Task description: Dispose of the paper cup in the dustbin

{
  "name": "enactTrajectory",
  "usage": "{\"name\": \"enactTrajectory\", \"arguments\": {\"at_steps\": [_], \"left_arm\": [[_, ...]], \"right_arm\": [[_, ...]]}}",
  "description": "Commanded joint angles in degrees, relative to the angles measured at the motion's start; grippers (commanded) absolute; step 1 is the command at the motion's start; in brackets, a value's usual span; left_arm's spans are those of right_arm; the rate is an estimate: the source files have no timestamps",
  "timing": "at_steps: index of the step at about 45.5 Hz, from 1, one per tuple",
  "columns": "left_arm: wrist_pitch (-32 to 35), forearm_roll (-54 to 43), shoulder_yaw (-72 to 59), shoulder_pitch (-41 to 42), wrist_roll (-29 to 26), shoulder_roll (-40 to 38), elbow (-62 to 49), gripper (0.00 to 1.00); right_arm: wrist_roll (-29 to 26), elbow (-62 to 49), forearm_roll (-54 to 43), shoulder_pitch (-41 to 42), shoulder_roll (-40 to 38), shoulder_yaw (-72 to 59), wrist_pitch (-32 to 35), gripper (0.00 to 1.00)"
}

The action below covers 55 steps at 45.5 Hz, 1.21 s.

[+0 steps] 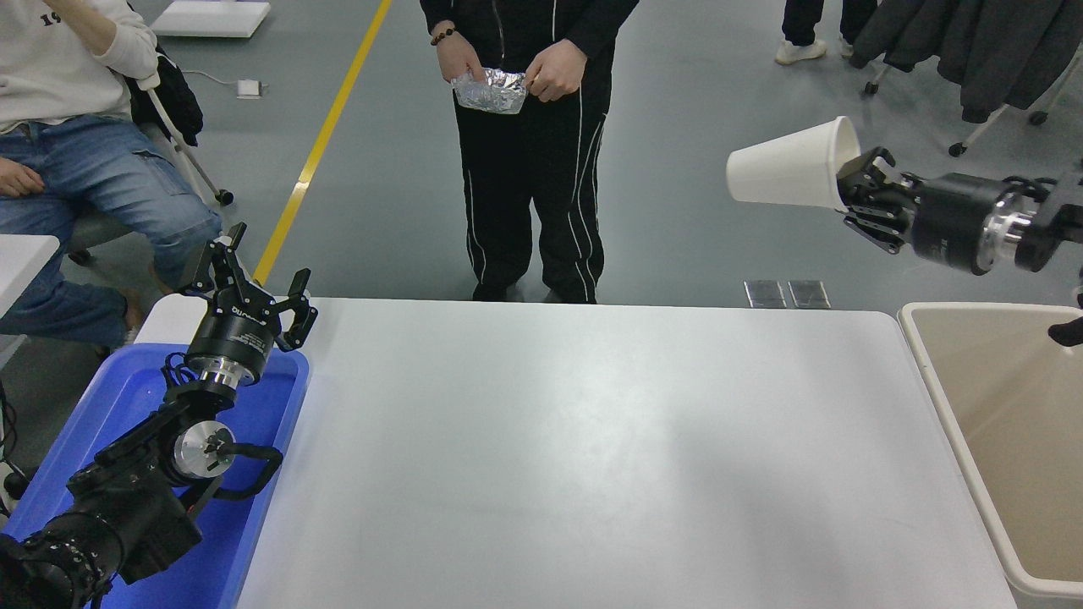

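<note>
The paper cup (pixel 787 164) is off the worktop (pixel 575 448) and held high in the air by the right gripper (pixel 854 196), whose jaws pinch it at the rim, one side apparently inside the mouth; the cup lies roughly on its side, base pointing toward the picture's left and mouth toward the gripper. So the pick-up is done and the cup is mid-carry. What is left is the disposal itself: the dustbin (pixel 922 355), with its beige walls and thick off-white rim, stands at the worktop's right edge, and the cup sits up and to the left of the bin's near corner, not yet clearly over the opening. By my reading, the arm has to bring the cup rightward and toward the camera until it hangs above the bin's interior, then let go. The visible part of the bin looks bare. The left gripper (pixel 254 283) is parked at the lower left above the bright blue tray (pixel 279 507), jaws spread and holding nothing. A person in black stands beyond the worktop holding a crumpled foil container (pixel 491 90).
</note>
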Motion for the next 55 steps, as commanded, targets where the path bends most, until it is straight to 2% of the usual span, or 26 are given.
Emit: {"name": "enactTrajectory", "arguments": {"at_steps": [1,7,13,18,25,29,42,55], "left_arm": [[0.0,0.0,0.0,0.0,0.0,0.0,0.1,1.00],[0.0,0.0,0.1,0.0,0.0,0.0,0.0,1.00],[0.0,0.0,0.0,0.0,0.0,0.0,0.0,1.00],[0.0,0.0,0.0,0.0,0.0,0.0,0.0,1.00],[0.0,0.0,0.0,0.0,0.0,0.0,0.1,1.00],[0.0,0.0,0.1,0.0,0.0,0.0,0.0,1.00],[0.0,0.0,0.0,0.0,0.0,0.0,0.1,1.00],[0.0,0.0,0.1,0.0,0.0,0.0,0.0,1.00]], "right_arm": [[-0.3,-19.0,7.1,-3.2,1.5,0.0,-0.1,0.00],[-0.4,-33.0,7.3,-4.6,4.9,-0.1,-0.1,0.00],[-0.8,-49.8,6.8,-7.7,12.0,-0.3,-0.1,0.00],[-1.7,-56.8,6.3,-10.4,15.9,-0.3,-0.2,0.00],[-3.1,-57.7,5.9,-14.7,17.8,-0.3,-4.8,0.00],[-6.3,-57.8,5.8,-17.7,19.0,-0.7,-8.5,0.00],[-13.2,-57.8,6.4,-26.5,24.0,-1.9,-14.3,0.00],[-14.3,-57.9,7.8,-29.9,27.5,-1.0,-18.6,0.00]]}}
